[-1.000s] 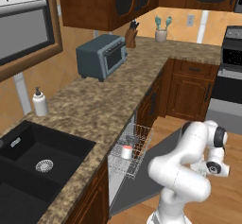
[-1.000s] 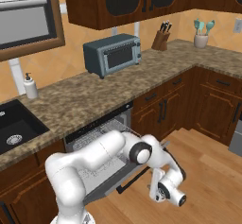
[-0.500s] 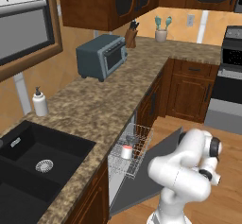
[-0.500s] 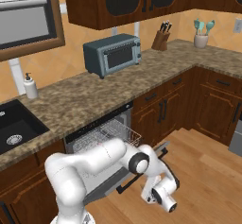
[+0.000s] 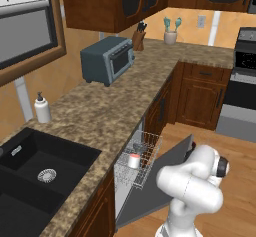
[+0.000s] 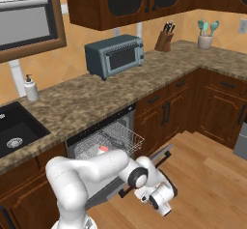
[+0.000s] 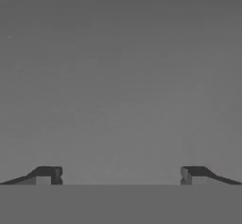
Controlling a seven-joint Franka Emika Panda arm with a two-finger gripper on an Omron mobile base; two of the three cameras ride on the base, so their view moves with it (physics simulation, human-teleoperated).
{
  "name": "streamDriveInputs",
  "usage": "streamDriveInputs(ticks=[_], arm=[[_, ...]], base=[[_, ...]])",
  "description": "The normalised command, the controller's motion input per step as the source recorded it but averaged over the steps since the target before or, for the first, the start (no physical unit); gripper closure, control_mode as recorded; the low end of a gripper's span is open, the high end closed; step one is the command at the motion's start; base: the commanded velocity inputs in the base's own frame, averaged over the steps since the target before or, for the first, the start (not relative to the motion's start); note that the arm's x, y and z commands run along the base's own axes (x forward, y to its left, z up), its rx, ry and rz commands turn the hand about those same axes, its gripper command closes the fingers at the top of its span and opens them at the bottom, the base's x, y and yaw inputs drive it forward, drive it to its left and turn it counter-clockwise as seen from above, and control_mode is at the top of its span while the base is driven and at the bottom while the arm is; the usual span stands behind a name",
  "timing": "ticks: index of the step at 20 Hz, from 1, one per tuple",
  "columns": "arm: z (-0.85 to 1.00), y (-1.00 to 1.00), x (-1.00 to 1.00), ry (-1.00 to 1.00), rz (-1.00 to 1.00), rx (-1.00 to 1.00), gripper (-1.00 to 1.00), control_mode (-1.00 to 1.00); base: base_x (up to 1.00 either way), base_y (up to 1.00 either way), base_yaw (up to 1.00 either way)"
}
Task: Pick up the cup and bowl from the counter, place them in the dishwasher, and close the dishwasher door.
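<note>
Starting at the left of the left base view, I see the black sink (image 5: 30, 166) set in the counter (image 5: 100, 116), a soap bottle (image 5: 42, 108) behind it, then the toaster oven (image 5: 107, 59); right of that the dishwasher (image 5: 131, 168) stands with its white rack (image 5: 141, 157) pulled out and the cup (image 5: 133, 161) sitting in it; I cannot make out the bowl; the dishwasher door (image 5: 165, 178) hangs partly lowered; my gripper (image 7: 121, 175) faces a flat grey surface, jaws wide and holding nothing.
</note>
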Motion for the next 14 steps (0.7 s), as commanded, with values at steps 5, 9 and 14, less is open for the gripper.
streamDriveInputs(ticks=[5, 9, 14], arm=[[0.19, 0.80, 0.75, 0.00, 0.08, 0.30, -1.00, -1.00], [0.31, 0.98, 0.97, 0.00, 0.10, 0.25, -1.00, -1.00], [0.25, 1.00, 1.00, 0.00, 0.11, 0.19, -1.00, -1.00]], base=[[0.00, 0.00, 0.00], [0.00, 0.00, 0.00], [0.00, 0.00, 0.00]])
